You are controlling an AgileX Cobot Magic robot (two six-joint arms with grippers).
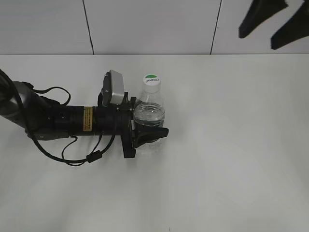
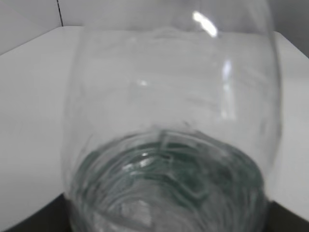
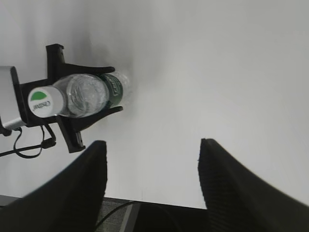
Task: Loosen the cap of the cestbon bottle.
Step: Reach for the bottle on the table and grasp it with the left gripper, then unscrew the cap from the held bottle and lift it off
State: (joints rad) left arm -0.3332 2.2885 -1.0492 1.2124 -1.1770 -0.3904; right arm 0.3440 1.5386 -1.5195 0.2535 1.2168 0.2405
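left wrist view is filled almost edge to edge by the clear ribbed body of the cestbon bottle [image 2: 169,135], its green label a blur low in the picture and only slivers of white table [image 2: 29,96] showing at either side. in the exterior view the left gripper [image 1: 148,123] reaches in from the left along the tabletop and its dark fingers [image 1: 152,134] clasp the bottle's lower body from both sides, holding it upright near the middle of the table, with the white cap [image 1: 151,81] and its green mark standing free above them. bare white surface lies open in front of the bottle and to its right, and a narrower strip runs behind it to the wall [image 1: 154,24]. the right gripper [image 1: 270,26] hangs high at the upper right, well apart from the bottle, its jaws spread wide with nothing between them.
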